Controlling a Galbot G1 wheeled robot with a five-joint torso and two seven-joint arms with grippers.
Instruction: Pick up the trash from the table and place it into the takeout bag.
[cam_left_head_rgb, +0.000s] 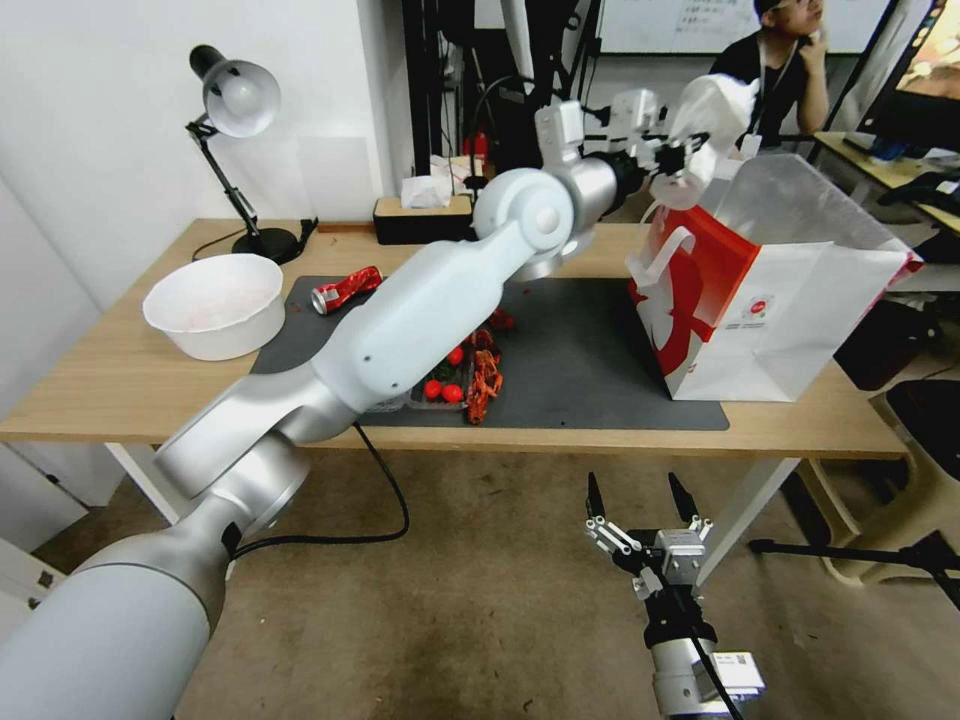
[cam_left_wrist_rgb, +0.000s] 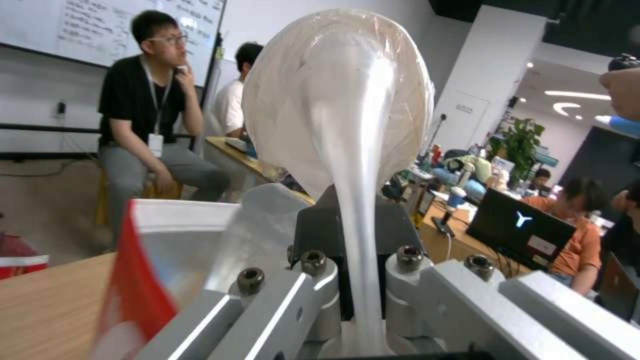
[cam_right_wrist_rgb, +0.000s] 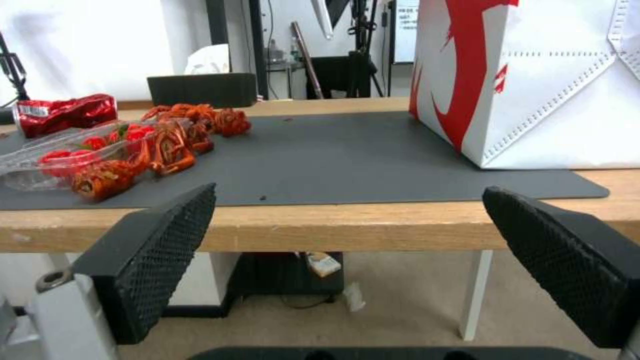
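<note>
My left gripper is raised above the back of the table, shut on the twisted neck of a clear plastic bag with a pale lump. That bag hangs over the open top of the takeout bag, which stands white and red at the right end of the dark mat. A crushed red can lies on the mat's left side. Beside it on the wood sits a round paper bowl. My right gripper is open, low in front of the table edge.
A clear tray with red food scraps lies at the mat's front. A black desk lamp and a dark tissue box stand along the back edge. My left arm spans the table's middle. People sit behind.
</note>
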